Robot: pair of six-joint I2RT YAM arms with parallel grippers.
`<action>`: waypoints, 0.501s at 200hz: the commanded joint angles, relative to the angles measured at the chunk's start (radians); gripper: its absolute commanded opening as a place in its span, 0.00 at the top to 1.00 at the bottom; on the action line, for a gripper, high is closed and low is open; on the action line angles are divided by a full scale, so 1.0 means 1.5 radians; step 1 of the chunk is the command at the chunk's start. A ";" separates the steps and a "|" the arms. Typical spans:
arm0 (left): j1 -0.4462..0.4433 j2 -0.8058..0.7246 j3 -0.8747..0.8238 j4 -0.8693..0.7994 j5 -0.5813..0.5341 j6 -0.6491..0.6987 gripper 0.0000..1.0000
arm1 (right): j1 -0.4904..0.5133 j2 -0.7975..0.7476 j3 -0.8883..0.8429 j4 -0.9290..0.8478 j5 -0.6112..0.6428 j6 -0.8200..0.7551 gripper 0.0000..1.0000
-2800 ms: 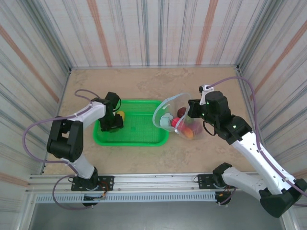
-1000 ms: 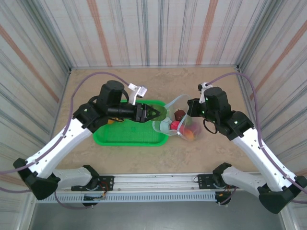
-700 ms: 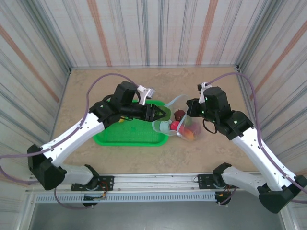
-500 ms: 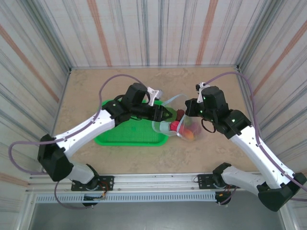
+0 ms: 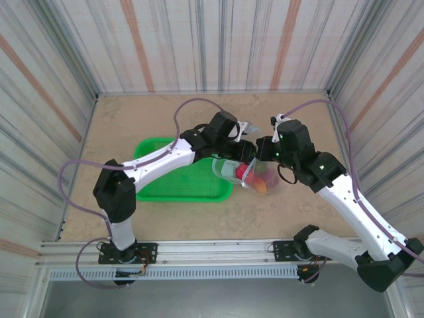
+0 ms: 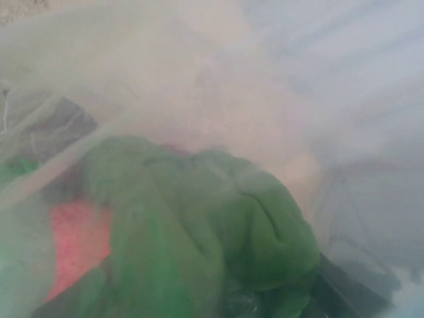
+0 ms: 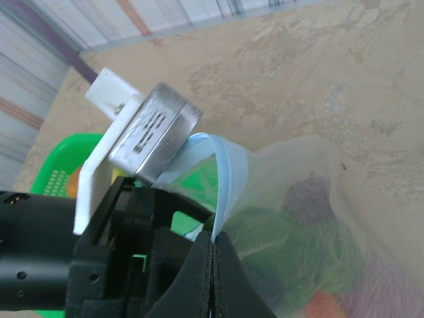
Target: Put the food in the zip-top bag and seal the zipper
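The clear zip-top bag lies right of the basket, its mouth lifted toward the left. My right gripper is shut on the bag's rim, pinching the light-blue zipper. My left gripper reaches into the mouth, opening on a green piece of food seen through hazy plastic. Inside the bag lie a red piece, an orange piece and a dark maroon piece.
The green mesh basket sits under my left forearm, an orange piece still inside it. Striped walls close in the tan table on three sides. My two wrists stand very close together above the bag mouth.
My left arm has swung right from over the basket, carrying the green piece, and has pushed into the bag mouth. The right gripper has kept its hold on the rim.
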 commanded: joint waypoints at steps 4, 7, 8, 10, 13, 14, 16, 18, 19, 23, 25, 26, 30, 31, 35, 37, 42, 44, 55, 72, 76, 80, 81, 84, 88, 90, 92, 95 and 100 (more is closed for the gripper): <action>-0.002 0.041 0.067 -0.047 0.015 0.012 0.30 | 0.003 -0.030 0.024 0.004 0.041 0.017 1.00; -0.003 0.044 0.073 -0.051 0.017 0.014 0.27 | 0.003 -0.031 0.023 0.003 0.044 0.018 1.00; -0.003 0.045 0.074 -0.052 0.018 0.014 0.27 | 0.003 -0.031 0.023 0.003 0.044 0.019 1.00; -0.003 0.047 0.077 -0.055 0.019 0.015 0.25 | 0.003 -0.032 0.022 0.004 0.046 0.019 1.00; -0.003 0.050 0.080 -0.058 0.020 0.017 0.24 | 0.002 -0.033 0.022 0.004 0.048 0.019 1.00; -0.003 0.051 0.081 -0.058 0.020 0.017 0.24 | 0.002 -0.033 0.021 0.005 0.048 0.019 1.00; -0.003 0.051 0.082 -0.059 0.021 0.018 0.23 | 0.002 -0.035 0.020 0.005 0.049 0.019 1.00; -0.003 0.052 0.083 -0.060 0.021 0.019 0.23 | 0.002 -0.035 0.020 0.006 0.050 0.019 1.00; -0.003 0.052 0.083 -0.060 0.022 0.019 0.22 | 0.002 -0.036 0.019 0.007 0.050 0.019 1.00; -0.005 0.052 0.084 -0.060 0.022 0.020 0.21 | 0.002 -0.037 0.019 0.009 0.052 0.019 1.00; -0.005 0.052 0.083 -0.059 0.022 0.020 0.21 | 0.001 -0.037 0.018 0.009 0.053 0.019 1.00; -0.004 0.052 0.083 -0.058 0.022 0.020 0.21 | 0.001 -0.038 0.018 0.009 0.053 0.019 1.00; -0.005 0.051 0.082 -0.058 0.024 0.021 0.20 | 0.000 -0.038 0.018 0.009 0.055 0.018 1.00; -0.005 0.051 0.082 -0.057 0.024 0.021 0.20 | 0.000 -0.038 0.018 0.009 0.056 0.018 1.00; -0.004 0.050 0.081 -0.057 0.025 0.021 0.20 | 0.000 -0.038 0.019 0.009 0.057 0.019 1.00; -0.004 0.050 0.081 -0.057 0.025 0.022 0.19 | -0.001 -0.038 0.019 0.009 0.058 0.018 1.00; -0.003 0.050 0.081 -0.057 0.027 0.024 0.18 | -0.002 -0.039 0.020 0.009 0.059 0.018 1.00; -0.004 0.050 0.081 -0.057 0.027 0.025 0.18 | -0.002 -0.038 0.020 0.009 0.059 0.018 1.00; -0.004 0.047 0.082 -0.063 0.028 0.027 0.20 | -0.003 -0.036 0.022 0.009 0.059 0.018 1.00; 0.001 0.033 0.075 -0.065 0.028 0.029 0.30 | -0.005 -0.033 0.023 0.009 0.061 0.016 1.00; 0.002 0.028 0.072 -0.064 0.028 0.029 0.33 | -0.006 -0.033 0.023 0.008 0.061 0.015 1.00; 0.005 0.021 0.067 -0.063 0.027 0.029 0.36 | -0.006 -0.033 0.023 0.008 0.062 0.014 1.00; 0.005 0.019 0.066 -0.063 0.027 0.029 0.36 | -0.006 -0.033 0.023 0.007 0.062 0.014 1.00; 0.007 0.015 0.062 -0.063 0.027 0.029 0.38 | -0.007 -0.032 0.023 0.007 0.062 0.014 1.00; 0.010 0.008 0.056 -0.062 0.026 0.029 0.41 | -0.008 -0.031 0.023 0.006 0.062 0.013 1.00; 0.012 0.004 0.053 -0.061 0.026 0.029 0.42 | -0.009 -0.031 0.023 0.006 0.061 0.013 1.00; 0.013 0.001 0.051 -0.062 0.027 0.029 0.43 | -0.010 -0.031 0.023 0.006 0.061 0.013 1.00; 0.014 -0.004 0.047 -0.062 0.027 0.029 0.45 | -0.010 -0.030 0.023 0.005 0.061 0.012 1.00; 0.018 -0.014 0.039 -0.062 0.026 0.029 0.48 | -0.012 -0.030 0.023 0.005 0.060 0.011 1.00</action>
